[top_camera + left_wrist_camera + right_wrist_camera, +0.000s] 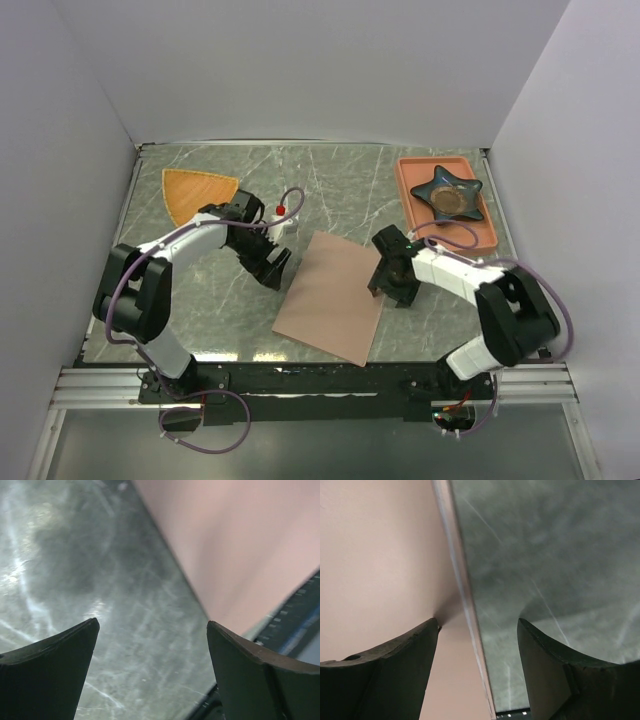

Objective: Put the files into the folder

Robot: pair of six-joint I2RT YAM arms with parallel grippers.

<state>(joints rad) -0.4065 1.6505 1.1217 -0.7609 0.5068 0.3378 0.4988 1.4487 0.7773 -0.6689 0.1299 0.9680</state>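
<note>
The thin pinkish-brown card folder [333, 295] lies flat and closed on the grey-green marbled desk [210, 320], between the two arms, with its near corner close to the desk's front edge. No white printed paper sheets show in any view, so it cannot be told whether they are inside the folder.

Left gripper [272, 268]: jaws wide, empty, low over bare desk just beside the folder's left edge. By the wrist view it is not over the card.

Right gripper [479, 622]: jaws wide, empty, straddling the folder's right edge, one finger over the card and the other over the desk. Contact with the card cannot be told.

Risks, judged from this layout:
- Thin card flat on a hard surface gives a finger nothing to get under. A closing right gripper may skate over the edge and shove the folder leftward rather than lift the cover.
- If only the top leaf is wanted, the pinch could take both leaves, and the folder would rise shut.
- The left gripper is off the card, so nothing pins the folder. Any sideways drag would likely turn or slide it, perhaps toward the front edge and over it.
- With the sheets unseen, lifting the cover blind could spill loose pages, if any are inside.
</note>
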